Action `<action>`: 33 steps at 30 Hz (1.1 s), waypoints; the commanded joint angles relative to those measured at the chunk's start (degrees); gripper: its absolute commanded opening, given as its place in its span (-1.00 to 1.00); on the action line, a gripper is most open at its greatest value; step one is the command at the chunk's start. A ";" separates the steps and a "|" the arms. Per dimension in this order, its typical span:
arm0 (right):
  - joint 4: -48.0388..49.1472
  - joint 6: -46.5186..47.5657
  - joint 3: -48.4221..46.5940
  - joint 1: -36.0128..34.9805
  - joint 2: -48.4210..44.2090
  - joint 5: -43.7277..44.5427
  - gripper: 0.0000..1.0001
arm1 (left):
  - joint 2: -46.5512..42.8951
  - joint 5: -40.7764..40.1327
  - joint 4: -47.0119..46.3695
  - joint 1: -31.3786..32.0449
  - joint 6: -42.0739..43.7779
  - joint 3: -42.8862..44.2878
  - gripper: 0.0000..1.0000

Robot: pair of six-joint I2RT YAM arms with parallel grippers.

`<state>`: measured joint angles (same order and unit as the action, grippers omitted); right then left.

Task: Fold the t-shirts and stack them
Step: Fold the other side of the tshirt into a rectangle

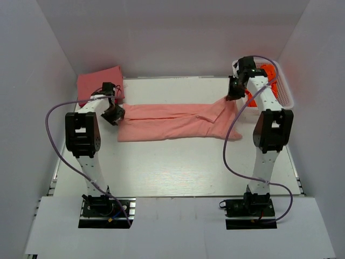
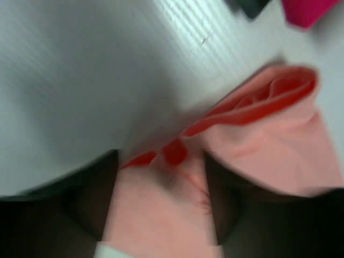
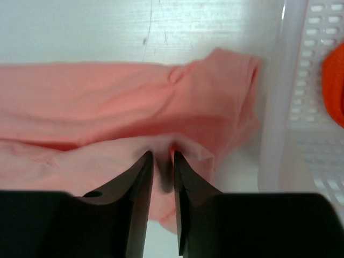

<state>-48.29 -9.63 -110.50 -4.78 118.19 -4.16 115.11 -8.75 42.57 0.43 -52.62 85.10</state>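
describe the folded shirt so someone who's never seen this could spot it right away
On the white table, look to the far left corner, just beyond the left claw. The folded shirt lies there as a compact square. It is a deeper rose than the long salmon shirt stretched across the middle.

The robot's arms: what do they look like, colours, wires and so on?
Both the left arm and right arm are white tubes joined by chunky black joint blocks, on black bases. A purple cable loops loosely along each. The right gripper has two flat, black, tapering fingers.
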 commanded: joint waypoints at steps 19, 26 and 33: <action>9.88 0.93 41.56 0.38 -27.57 2.83 0.81 | -13.52 16.92 -14.27 4.31 9.38 -9.51 1.00; 12.34 5.58 46.86 1.08 -27.58 12.42 0.65 | -8.50 15.79 -12.77 6.61 10.08 -10.21 1.00; 18.31 12.43 46.52 0.99 -24.24 1.99 0.40 | -6.65 14.20 -13.91 6.61 10.08 -13.29 1.00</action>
<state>-35.11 -1.65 -63.00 -3.86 92.60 2.66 108.49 6.44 29.56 7.25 -43.29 72.44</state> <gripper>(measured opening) 0.703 0.997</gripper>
